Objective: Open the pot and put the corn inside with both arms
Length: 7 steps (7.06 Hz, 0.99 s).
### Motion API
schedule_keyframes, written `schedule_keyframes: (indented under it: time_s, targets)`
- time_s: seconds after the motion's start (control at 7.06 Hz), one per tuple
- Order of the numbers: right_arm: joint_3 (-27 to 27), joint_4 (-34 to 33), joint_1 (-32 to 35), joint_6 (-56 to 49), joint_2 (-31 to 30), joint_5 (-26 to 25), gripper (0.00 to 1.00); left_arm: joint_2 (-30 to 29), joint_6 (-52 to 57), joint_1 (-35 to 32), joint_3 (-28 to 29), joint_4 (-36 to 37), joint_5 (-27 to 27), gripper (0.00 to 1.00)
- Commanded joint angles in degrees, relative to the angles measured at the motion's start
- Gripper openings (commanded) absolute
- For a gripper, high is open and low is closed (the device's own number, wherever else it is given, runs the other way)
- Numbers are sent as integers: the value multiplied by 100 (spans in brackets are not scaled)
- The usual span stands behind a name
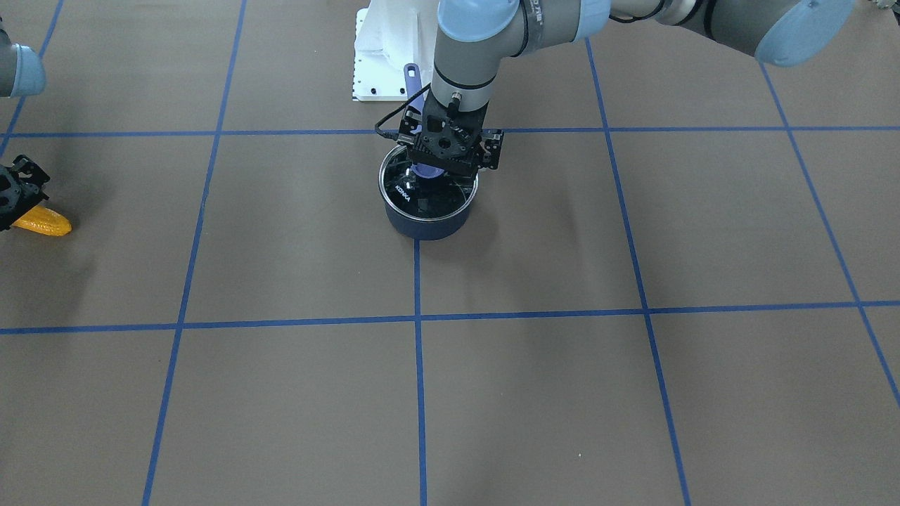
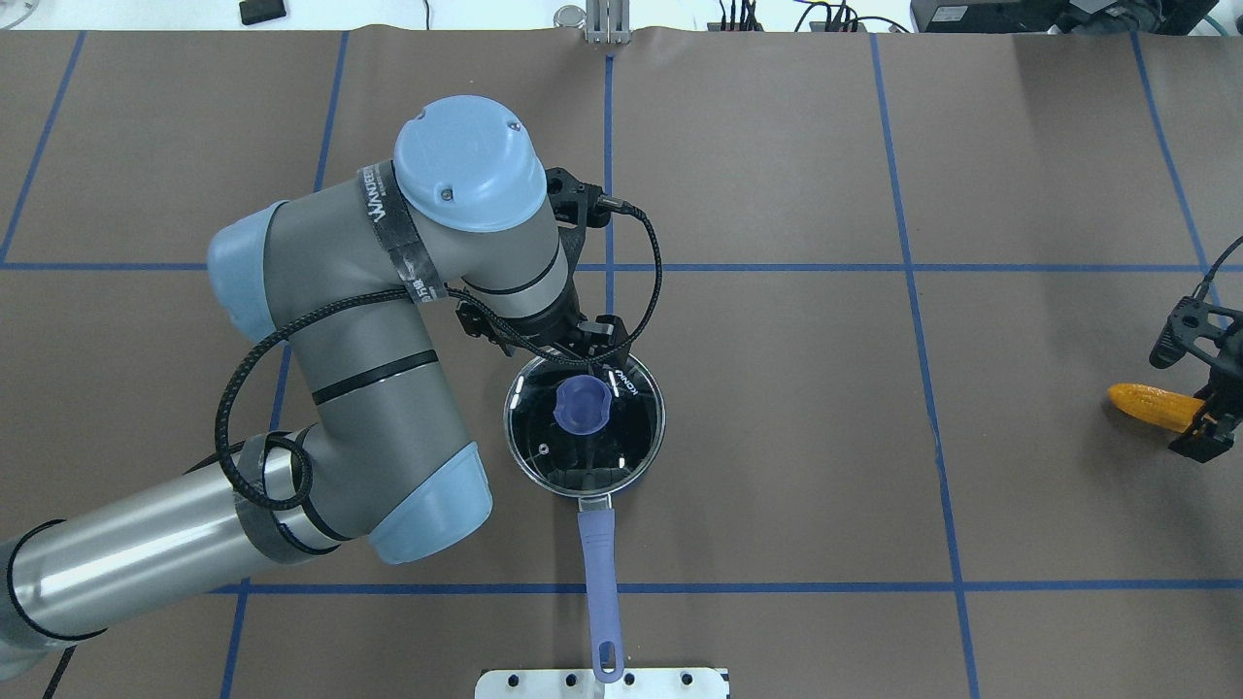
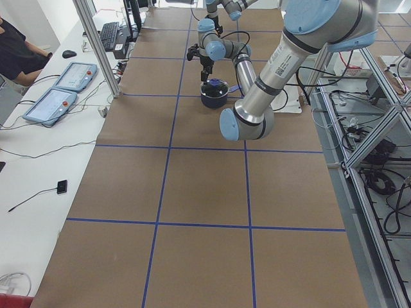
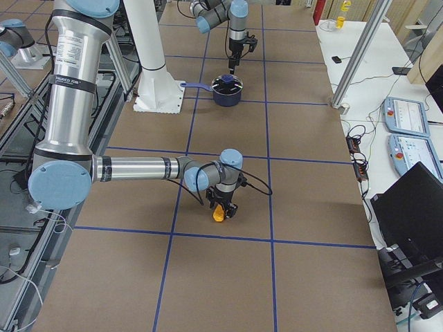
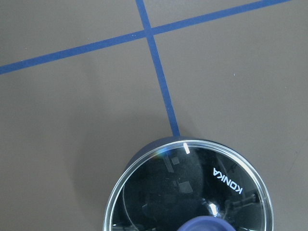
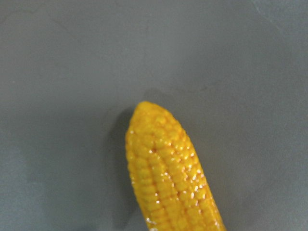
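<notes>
The navy pot (image 1: pixel 429 223) stands at mid-table with its purple handle (image 2: pixel 597 563) pointing toward the robot's base. The glass KONKA lid (image 2: pixel 626 442) with its purple knob (image 2: pixel 581 406) sits on the pot. My left gripper (image 2: pixel 597 351) hovers over the lid's far rim, beside the knob and not on it, and looks open. The left wrist view shows the lid (image 5: pixel 192 192) from above. The yellow corn (image 2: pixel 1151 403) lies on the table at the far right. My right gripper (image 2: pixel 1202 413) straddles its thick end, with the jaws looking apart. The corn's tip fills the right wrist view (image 6: pixel 168 178).
The white mounting base (image 2: pixel 602 682) stands just behind the tip of the pot handle. Blue tape lines cross the brown table cover (image 2: pixel 777 485). Operator desks with control pendants (image 4: pixel 408 117) line the table's far side.
</notes>
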Motion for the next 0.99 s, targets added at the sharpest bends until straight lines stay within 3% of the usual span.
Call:
schedule_keyframes:
  time_s: [0.0,0.71,0.85]
  targets:
    - [-28,-3,-11,-20,29,-16,44,7,0,0,-6,-9,2,100]
    - [77,-99,199,-20,47,133,23,7,0,0,3,-9,2,100]
    - [400,-431,269,-20,56,177,22,7,-9,0,-6,0,2,100]
